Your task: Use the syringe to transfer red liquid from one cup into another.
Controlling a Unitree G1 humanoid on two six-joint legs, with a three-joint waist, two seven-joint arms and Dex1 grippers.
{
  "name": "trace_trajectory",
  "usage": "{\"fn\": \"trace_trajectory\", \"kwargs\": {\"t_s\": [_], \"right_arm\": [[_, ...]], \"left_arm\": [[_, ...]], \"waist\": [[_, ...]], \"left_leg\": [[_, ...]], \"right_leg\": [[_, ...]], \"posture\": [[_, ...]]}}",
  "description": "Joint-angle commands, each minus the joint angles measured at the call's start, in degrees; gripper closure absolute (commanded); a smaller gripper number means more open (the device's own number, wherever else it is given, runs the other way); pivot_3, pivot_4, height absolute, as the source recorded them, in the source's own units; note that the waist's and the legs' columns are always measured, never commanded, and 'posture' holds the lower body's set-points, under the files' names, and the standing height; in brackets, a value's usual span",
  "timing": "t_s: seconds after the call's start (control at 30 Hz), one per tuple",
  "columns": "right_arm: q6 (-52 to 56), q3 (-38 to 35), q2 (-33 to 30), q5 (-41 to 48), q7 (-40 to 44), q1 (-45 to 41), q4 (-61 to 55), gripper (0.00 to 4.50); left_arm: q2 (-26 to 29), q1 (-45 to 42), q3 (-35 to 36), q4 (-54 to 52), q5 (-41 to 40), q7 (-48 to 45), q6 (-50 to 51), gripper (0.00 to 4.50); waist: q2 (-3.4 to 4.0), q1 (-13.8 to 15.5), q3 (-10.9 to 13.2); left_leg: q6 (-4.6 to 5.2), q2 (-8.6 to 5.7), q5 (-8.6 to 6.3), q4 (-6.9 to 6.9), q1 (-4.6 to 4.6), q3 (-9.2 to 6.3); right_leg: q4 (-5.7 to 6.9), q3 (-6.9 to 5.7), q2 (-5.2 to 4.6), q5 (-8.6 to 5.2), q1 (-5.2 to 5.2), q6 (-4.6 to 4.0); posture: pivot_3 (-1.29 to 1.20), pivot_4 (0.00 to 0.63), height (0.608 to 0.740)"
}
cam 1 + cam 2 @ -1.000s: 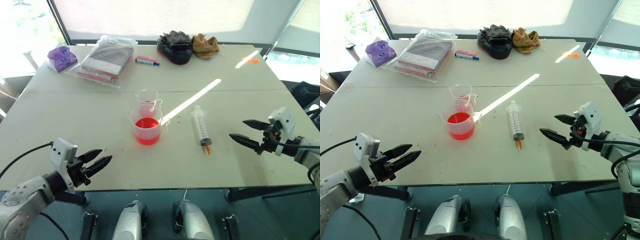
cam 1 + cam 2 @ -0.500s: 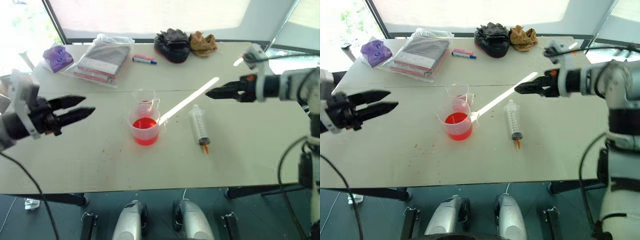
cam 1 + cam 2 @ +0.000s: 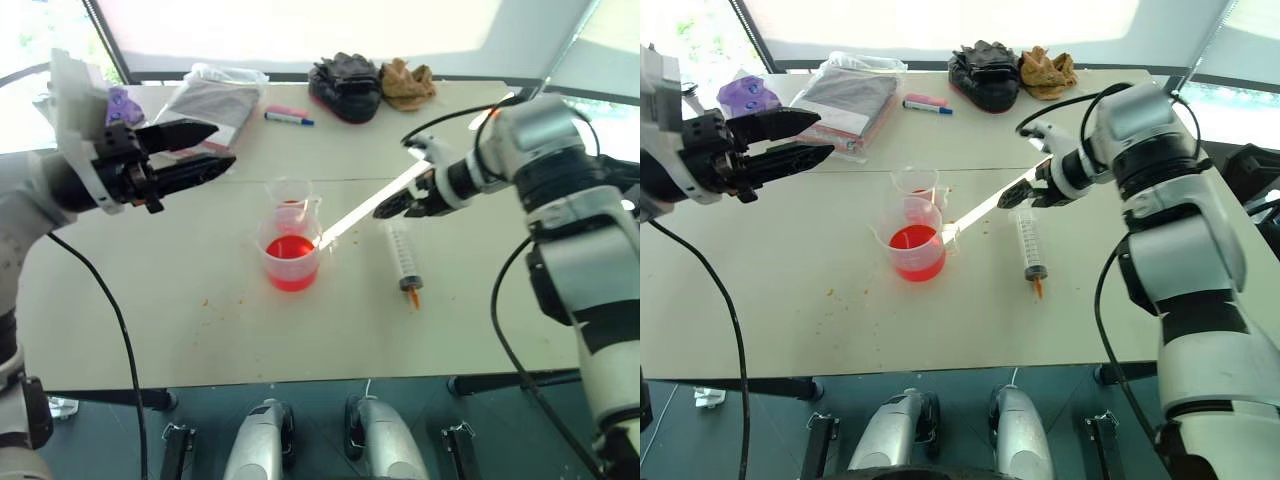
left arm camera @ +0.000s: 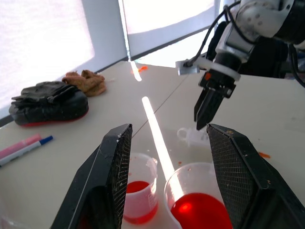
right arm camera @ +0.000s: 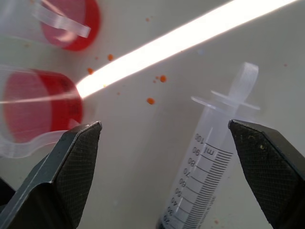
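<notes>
Head views: left arm raised high at the left side, left end effector pointing level toward the middle of the tabletop, fingers a little apart, empty. Right arm bent in from the right, right end effector angled down over the plunger end of the syringe, not touching it. Syringe lies flat, orange tip toward the near edge, just right of the cups. Larger beaker holds red liquid; smaller beaker stands right behind it, touching or nearly so, w/ a little red at the bottom. Far edge: marker pen, dark gloves, brown cloth, bagged packet, purple object.

Left wrist view: own fingers clearly spread, nothing between; both beakers below, right end effector beyond them pointing down at the syringe's plunger.

Right wrist view: own fingers wide apart, empty. Close look the head views lack: syringe graduations readable, barrel looks empty, small orange drips on the tabletop beside the sun stripe.
</notes>
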Motion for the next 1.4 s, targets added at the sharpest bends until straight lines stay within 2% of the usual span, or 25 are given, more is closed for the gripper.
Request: {"fn": "trace_trajectory", "kwargs": {"t_s": [0.03, 0.17, 0.43, 0.53, 0.63, 0.67, 0.7, 0.87, 0.93, 1.07, 1.17, 1.27, 1.33, 1.4], "right_arm": [[-5.1, 1.8, 2.3, -4.5, 5.1, -1.4, 5.1, 0.05], [-9.3, 3.0, 5.0, -9.3, 8.2, -1.0, 9.3, 0.05], [-18.1, -0.2, 11.3, -17.0, 3.6, 1.8, 16.9, 0.05], [-21.1, -0.7, 12.1, -19.9, 1.2, 3.9, 18.0, 0.9], [-22.0, -1.4, 12.5, -21.9, 1.2, 4.7, 18.6, 2.42], [-22.1, -1.7, 12.6, -22.4, 1.1, 4.8, 18.7, 2.79], [-22.1, -2.1, 12.7, -22.7, 1.1, 5.1, 18.7, 2.96], [-21.1, -4.7, 13.3, -23.3, 0.9, 5.1, 18.6, 2.97], [-19.6, -7.9, 12.9, -21.9, -0.1, 3.6, 18.8, 2.97], [-14.9, -26.9, 7.8, -11.3, -9.5, -7.0, 20.2, 2.97], [-16.4, -39.1, 4.5, -4.4, -16.9, -12.6, 20.8, 2.97], [-25.3, -43.5, 3.0, -1.9, -16.2, -15.8, 14.9, 2.97], [-25.9, -43.8, 4.3, -0.3, -13.6, -15.0, 8.5, 2.97], [-22.7, -47.2, 6.3, 5.1, -12.6, -13.0, 0.5, 2.97]], "left_arm": [[-0.6, 4.0, 5.1, -3.9, -1.7, 3.5, 0.8, 1.92], [-1.0, 7.5, 7.1, -6.1, -1.7, 6.0, 0.8, 1.92], [-4.0, 13.0, 9.5, -9.3, -1.0, 11.4, -0.7, 1.92], [-4.9, 13.6, 9.6, -10.0, -0.9, 12.7, -1.1, 1.92], [-5.0, 14.4, 9.5, -10.6, -0.6, 13.2, -1.5, 1.92], [-5.1, 14.6, 9.6, -10.7, -0.5, 13.4, -1.6, 1.92], [-5.2, 14.9, 9.7, -10.8, -0.5, 13.7, -1.7, 1.92], [-5.5, 15.3, 9.1, -10.2, 0.2, 14.2, -2.6, 1.92], [-5.4, 15.2, 8.8, -9.5, 0.9, 14.0, -3.0, 1.92], [-3.8, 14.8, 10.0, -5.3, 1.9, 12.0, -3.5, 1.92], [-2.4, 13.2, 10.5, -0.6, 2.3, 9.8, -4.2, 1.92], [-1.3, 8.0, 8.0, 7.3, 4.5, 7.1, -5.8, 1.92], [-0.8, 4.8, 5.3, 10.8, 6.6, 4.8, -6.9, 1.92], [-0.5, 1.5, 2.7, 13.7, 8.5, 2.5, -7.9, 1.92]], "waist": [[0.0, -0.4, 0.0], [0.0, -0.3, 0.0], [-0.18, -0.2, -0.1], [-0.43, -0.3, -0.3], [-0.45, -0.3, -0.3], [-0.49, -0.3, -0.4], [-0.55, -0.3, -0.4], [-0.79, -0.3, -0.6], [-0.8, -0.3, -0.6], [-0.51, -0.2, -0.4], [-0.34, -0.1, -0.3], [-0.34, -0.1, -0.3], [-0.34, -0.2, -0.3], [-0.35, -0.3, -0.3]], "left_leg": [[-0.06, 0.03, 0.03, -0.01, 0.03, 0.01], [-0.35, 0.06, 0.21, -0.02, 0.07, -0.03], [-0.4, 0.06, 0.23, 0.0, 0.32, -0.09], [-0.19, 0.07, 0.09, -0.01, 0.81, -0.09], [-0.21, 0.08, 0.07, -0.05, 1.36, -0.12], [-0.23, 0.09, 0.06, -0.07, 1.53, -0.11], [-0.24, 0.09, 0.05, -0.09, 1.66, -0.11], [-0.39, 0.09, -0.04, -0.1, 1.8, -0.13], [-0.4, 0.09, -0.04, -0.1, 1.8, -0.13], [-0.41, 0.09, -0.02, -0.14, 1.64, -0.09], [-0.28, 0.06, 0.2, -0.12, 0.75, 0.0], [-0.3, 0.09, 0.22, -0.22, 0.51, -0.03], [-0.29, 0.08, 0.21, -0.3, 0.51, -0.03], [-0.25, 0.09, 0.19, -0.31, 0.51, -0.01]], "right_leg": [[0.02, 0.01, 0.02, 0.0, -0.01, 0.0], [0.14, 0.0, 0.1, 0.0, -0.02, -0.01], [0.16, -0.01, 0.09, 0.0, 0.27, -0.02], [0.14, -0.01, 0.09, -0.01, 0.76, -0.03], [0.01, -0.01, 0.1, -0.06, 1.3, -0.11], [-0.01, -0.01, 0.1, -0.13, 1.43, -0.23], [-0.01, -0.01, 0.09, -0.14, 1.54, -0.24], [0.0, 0.0, 0.06, -0.15, 1.67, -0.26], [0.0, 0.0, 0.06, -0.15, 1.66, -0.27], [0.04, 0.01, 0.03, -0.15, 1.45, -0.3], [0.18, 0.08, 0.01, -0.04, 0.5, -0.3], [0.19, 0.03, 0.15, 0.02, 0.23, -0.18], [0.12, 0.0, 0.18, 0.01, 0.24, -0.17], [0.06, 0.01, 0.16, 0.02, 0.29, -0.14]], "posture": [[0.0, 0.15, 0.74], [0.0, 0.15, 0.74], [0.0, 0.15, 0.74], [0.0, 0.15, 0.74], [0.0, 0.15, 0.74], [0.0, 0.15, 0.74], [0.0, 0.15, 0.74], [0.0, 0.15, 0.74], [0.0, 0.15, 0.74], [0.0, 0.15, 0.74], [0.0, 0.15, 0.74], [0.0, 0.15, 0.74], [0.0, 0.15, 0.74], [0.0, 0.15, 0.74]]}}
